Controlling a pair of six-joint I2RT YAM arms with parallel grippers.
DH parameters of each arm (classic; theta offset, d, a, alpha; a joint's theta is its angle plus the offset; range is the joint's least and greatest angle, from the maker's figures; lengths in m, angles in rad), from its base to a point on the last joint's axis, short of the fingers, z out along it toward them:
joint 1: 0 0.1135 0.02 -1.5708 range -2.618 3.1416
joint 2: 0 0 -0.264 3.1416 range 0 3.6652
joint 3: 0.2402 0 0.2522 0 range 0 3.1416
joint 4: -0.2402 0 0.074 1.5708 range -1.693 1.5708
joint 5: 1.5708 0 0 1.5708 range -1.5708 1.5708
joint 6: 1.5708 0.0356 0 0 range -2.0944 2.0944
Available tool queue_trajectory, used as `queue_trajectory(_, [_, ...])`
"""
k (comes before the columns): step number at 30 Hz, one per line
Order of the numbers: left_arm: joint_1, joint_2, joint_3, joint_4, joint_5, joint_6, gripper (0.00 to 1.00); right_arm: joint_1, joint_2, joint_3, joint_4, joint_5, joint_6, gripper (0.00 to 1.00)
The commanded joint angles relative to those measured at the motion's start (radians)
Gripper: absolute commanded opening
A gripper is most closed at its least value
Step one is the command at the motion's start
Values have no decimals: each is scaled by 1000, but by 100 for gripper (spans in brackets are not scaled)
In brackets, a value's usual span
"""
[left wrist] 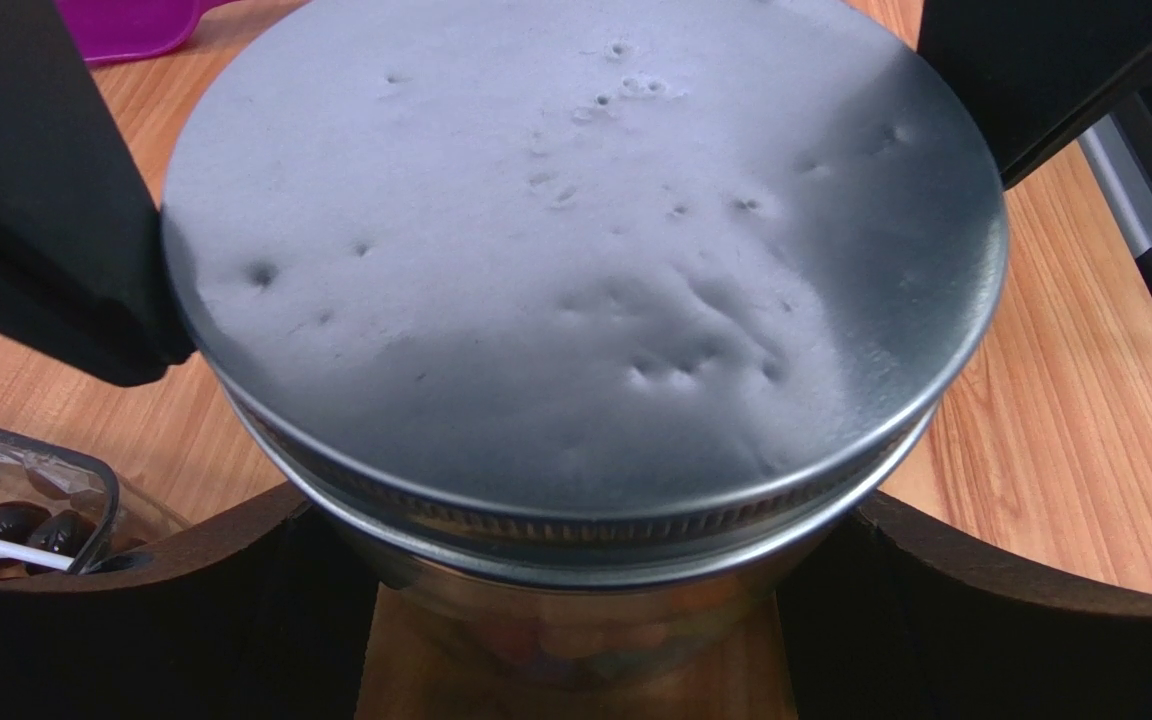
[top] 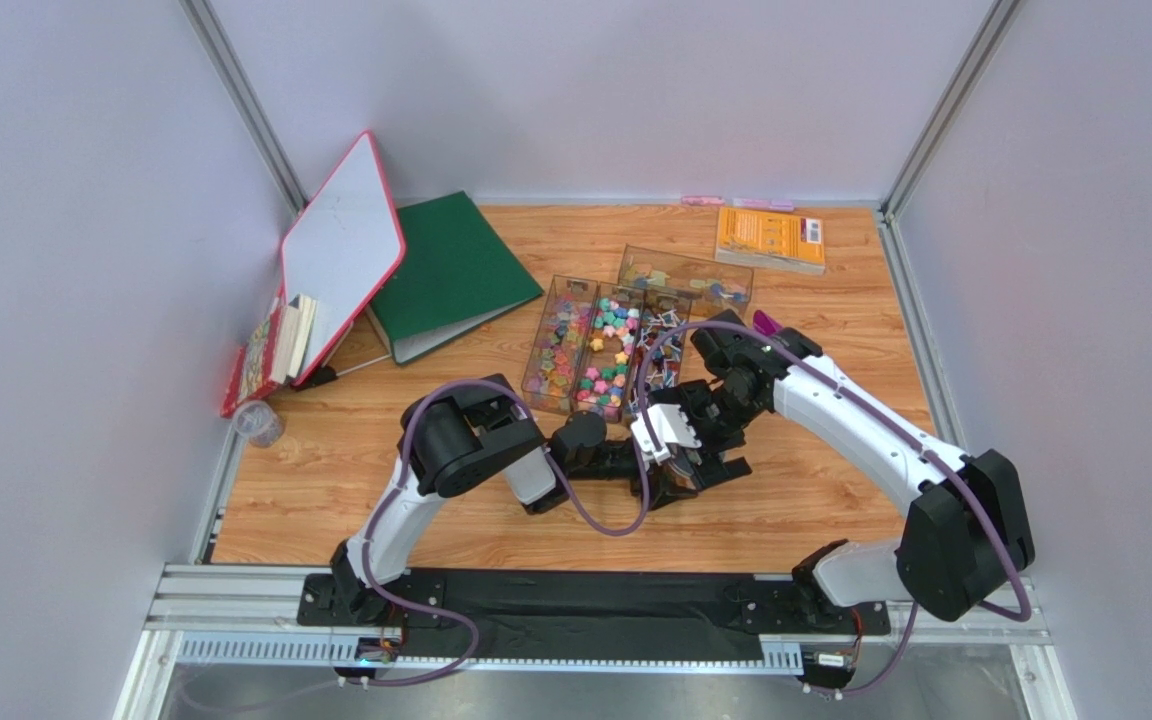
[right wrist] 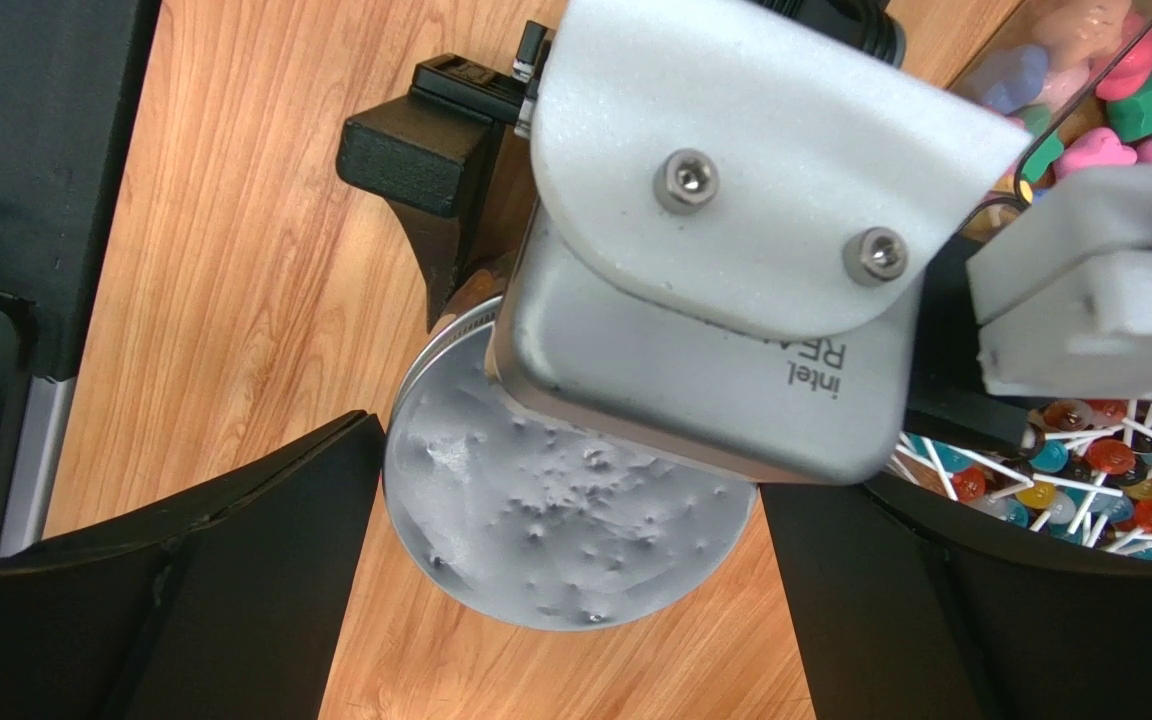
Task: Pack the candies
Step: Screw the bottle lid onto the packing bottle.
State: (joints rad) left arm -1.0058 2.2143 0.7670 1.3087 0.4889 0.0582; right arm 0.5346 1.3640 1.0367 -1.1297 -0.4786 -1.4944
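A glass jar with a dented grey metal lid [left wrist: 582, 270] stands on the wooden table, and mixed-colour candies [left wrist: 612, 638] show through its glass. My left gripper [left wrist: 552, 135] is shut on the jar, a black finger pressed to each side of the glass below the lid. My right gripper [right wrist: 575, 495] hovers open above the same lid [right wrist: 567, 555], its fingers [right wrist: 237, 585] right beside the rim. More candies [top: 597, 353] fill the clear trays, star-shaped ones [right wrist: 1123, 90] and ones on white sticks [right wrist: 1108, 465]. In the top view both grippers meet at the table's middle [top: 687, 458].
Clear plastic trays [top: 560, 393] sit just behind the grippers, with a purple scoop [top: 766, 321] at their right. A green binder [top: 455, 270] and a whiteboard [top: 342, 248] lie at back left, an orange book [top: 770, 237] at back right, a small clear cup [top: 255, 423] at far left.
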Motion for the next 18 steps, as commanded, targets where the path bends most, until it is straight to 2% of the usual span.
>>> queue_trajectory(1, [1, 70, -44, -238, -7, 81, 0, 5, -8, -10, 24, 15, 20, 100])
queue_trajectory(3, [3, 71, -44, -238, -7, 81, 0, 4, -8, -12, 22, 23, 29, 100])
queue_trajectory(5, [1, 70, -44, -238, -12, 81, 0, 4, -8, -12, 22, 34, 46, 95])
queue_trajectory(8, [1, 68, -43, -238, -24, 81, 0, 5, 13, -10, 18, 58, 114, 75])
queue_trajectory(9, [1, 70, -44, -239, -26, 81, 0, 5, 21, -9, 2, 64, 134, 65])
queue_trajectory(11, [1, 70, -44, -239, -27, 81, 0, 5, 44, -12, -2, 78, 222, 56])
queue_trajectory(14, [1, 68, -44, -239, -29, 81, 0, 5, 43, -33, -13, 71, 324, 50])
queue_trajectory(18, [1, 64, -44, -239, -35, 84, 0, 18, -5, -101, 7, 67, 427, 50])
